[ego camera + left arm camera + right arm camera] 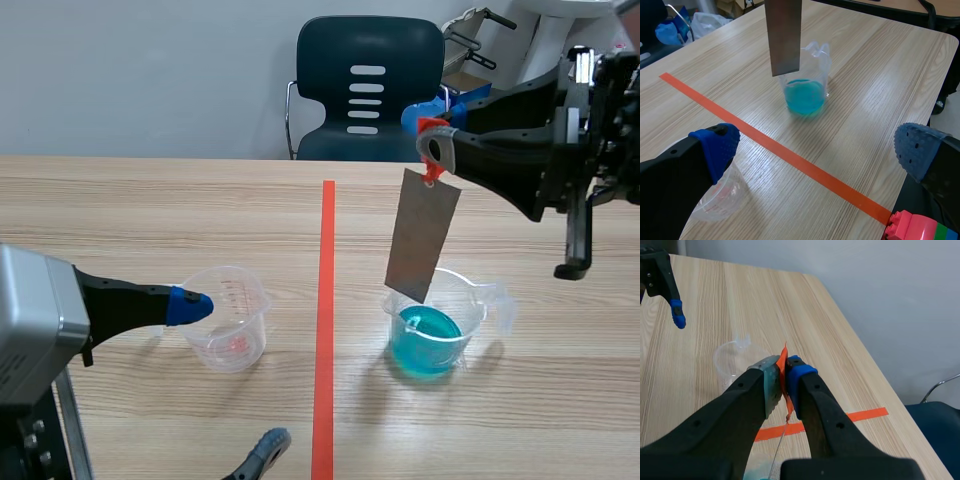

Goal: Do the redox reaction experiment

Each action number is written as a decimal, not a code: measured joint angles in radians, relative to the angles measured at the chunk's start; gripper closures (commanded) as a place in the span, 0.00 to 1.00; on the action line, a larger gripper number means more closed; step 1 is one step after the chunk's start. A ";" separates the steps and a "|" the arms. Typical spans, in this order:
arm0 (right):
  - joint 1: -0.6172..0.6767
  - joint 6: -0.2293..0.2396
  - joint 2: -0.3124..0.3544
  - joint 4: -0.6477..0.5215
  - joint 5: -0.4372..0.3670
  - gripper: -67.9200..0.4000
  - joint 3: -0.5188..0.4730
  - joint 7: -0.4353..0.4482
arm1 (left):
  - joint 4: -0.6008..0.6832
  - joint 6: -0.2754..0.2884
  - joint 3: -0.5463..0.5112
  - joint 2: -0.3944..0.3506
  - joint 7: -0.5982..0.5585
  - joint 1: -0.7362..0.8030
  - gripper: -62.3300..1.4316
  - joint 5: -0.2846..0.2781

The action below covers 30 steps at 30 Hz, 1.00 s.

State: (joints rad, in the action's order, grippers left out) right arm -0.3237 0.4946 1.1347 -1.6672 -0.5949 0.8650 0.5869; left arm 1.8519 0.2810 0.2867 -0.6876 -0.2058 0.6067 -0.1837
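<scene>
**Status, arms and items**

1. R gripper (432, 135): held high over the R half of the bench (150, 210). Fingers are pressed together on an orange-red tab (784, 354), which is pinched between the pads.
2. Metal plate (422, 235): a grey rectangular sheet, hung from the tab and tilted slightly off vertical. It is suspended over the beaker (435, 335). The lower edge is approx. at rim level and is seen apart from the liquid.
3. Beaker: clear plastic w/ spout, stood upright on the bench, R of the tape line (325, 330). It is partly filled w/ blue liquid (805, 95).
4. L gripper (815, 150): kept low over the L half of the bench, fingers spread wide, nothing held between them.
5. Measuring cup (232, 320): clear, w/ red graduations, no contents seen. It is stood L of the tape line, just beside one blue pad (190, 305) of the L gripper. Contact cannot be confirmed.
6. Beaker and measuring cup are set well apart, w/ the tape line between them.
7. Misc.: a dark chair (370, 85) is placed behind the bench. A pink-and-green toy block (917, 227) is seen by the bench edge under the L gripper.
</scene>
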 measured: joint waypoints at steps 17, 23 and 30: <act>0.000 0.025 0.067 -0.002 -0.047 0.98 0.000 0.078 | 0.000 0.000 0.000 0.000 0.000 0.000 0.00 0.000; 0.000 0.026 0.133 -0.063 -0.068 0.98 -0.002 0.097 | 0.000 0.000 0.000 0.000 0.000 0.000 0.00 0.000; 0.000 0.026 0.230 -0.121 -0.155 0.98 -0.015 0.119 | 0.000 0.000 0.000 0.000 0.000 0.000 0.00 0.000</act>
State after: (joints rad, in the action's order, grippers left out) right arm -0.3241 0.5201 1.3643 -1.7885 -0.7502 0.8501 0.7055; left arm 1.8519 0.2810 0.2867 -0.6876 -0.2062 0.6067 -0.1837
